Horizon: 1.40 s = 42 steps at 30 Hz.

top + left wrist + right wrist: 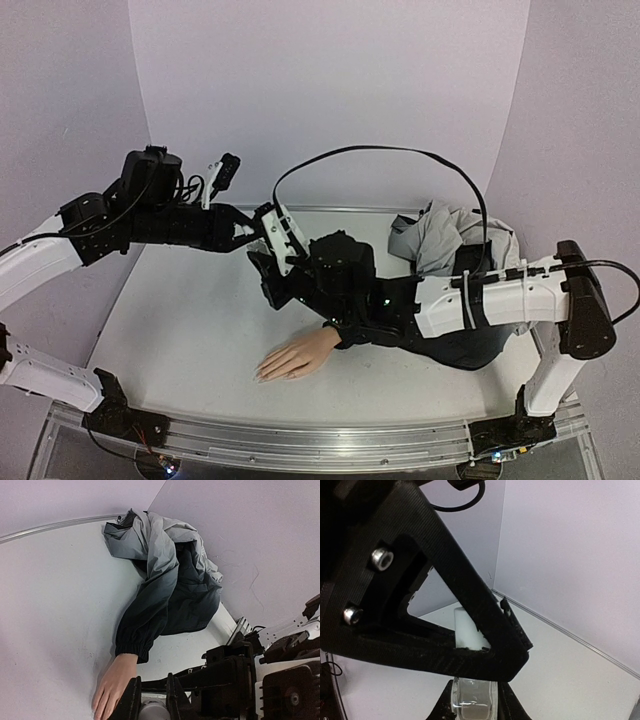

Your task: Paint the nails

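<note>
The peach mannequin hand (296, 354) lies palm down on the table, its dark sleeve running off to the right. Its nails (262, 375) are too small to make out. Above the table, behind the hand, my right gripper (472, 706) is shut on a small clear glass bottle (472, 700). The bottle's white cap (466, 626) points up. My left gripper (151, 703) is shut on that cap (152, 712), and one of its black fingers (470, 605) crosses in front of the cap. In the top view both grippers meet at mid-table (268, 245), and the bottle is hidden there. The hand (113, 681) lies in front and to the right of my left fingers.
A grey-to-navy jacket (448, 240) is bunched at the back right, and its sleeve leads to the hand. A black cable (400, 152) arcs over the right arm. Purple walls close in the back and the sides.
</note>
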Each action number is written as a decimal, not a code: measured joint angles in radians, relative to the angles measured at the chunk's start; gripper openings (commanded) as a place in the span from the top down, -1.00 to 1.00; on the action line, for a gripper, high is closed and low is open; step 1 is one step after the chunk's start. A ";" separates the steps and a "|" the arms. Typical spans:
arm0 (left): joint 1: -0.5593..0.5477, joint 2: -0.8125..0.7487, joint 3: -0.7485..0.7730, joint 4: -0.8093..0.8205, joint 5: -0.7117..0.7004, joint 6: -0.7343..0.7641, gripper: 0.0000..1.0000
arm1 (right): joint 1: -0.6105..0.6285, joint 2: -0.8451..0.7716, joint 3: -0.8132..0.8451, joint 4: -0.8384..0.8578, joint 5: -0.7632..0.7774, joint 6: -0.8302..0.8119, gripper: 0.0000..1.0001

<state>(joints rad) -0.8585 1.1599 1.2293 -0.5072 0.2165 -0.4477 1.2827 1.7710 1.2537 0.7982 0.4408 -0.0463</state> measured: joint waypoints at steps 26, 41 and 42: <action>-0.011 0.066 0.061 0.076 0.590 0.300 -0.73 | -0.318 -0.177 -0.224 0.270 -1.359 0.454 1.00; 0.055 -0.101 -0.024 -0.011 0.163 0.075 -0.54 | -0.212 -0.133 -0.128 -0.123 -0.330 0.208 1.00; 0.064 -0.098 -0.026 -0.016 0.138 0.050 -0.45 | -0.183 -0.114 -0.114 -0.139 -0.280 0.198 1.00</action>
<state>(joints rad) -0.7940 1.0622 1.2034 -0.5236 0.3546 -0.3981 1.0992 1.6566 1.1400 0.6594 0.1612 0.1520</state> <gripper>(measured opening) 0.845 0.216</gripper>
